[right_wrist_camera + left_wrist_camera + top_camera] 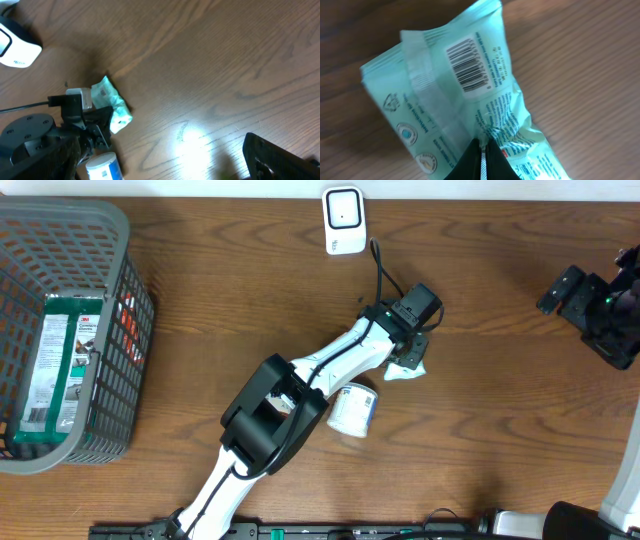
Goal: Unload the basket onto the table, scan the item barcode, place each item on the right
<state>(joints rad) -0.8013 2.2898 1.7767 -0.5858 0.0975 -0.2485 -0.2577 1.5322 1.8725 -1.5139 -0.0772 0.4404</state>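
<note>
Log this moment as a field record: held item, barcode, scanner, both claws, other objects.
held item: mint-green packet, pinched at one end by left claw
barcode: facing the left wrist camera, uncovered
scanner: white, at the top of the overhead view, apart from the packet
left claw: shut on packet
right claw: open, nothing in it
other objects: white tub near the packet; green box in grey basket

The counter (500,430) is a dark brown wooden surface with a streaked grain, and a bright glare patch shows on it in the right wrist view. A grey mesh basket (135,350) stands at its left end. A small white scanner (343,220) sits near the far edge, around the middle. A white cylindrical tub (353,409) with a blue-printed label lies on its side nearer the front, well apart from the scanner.
</note>
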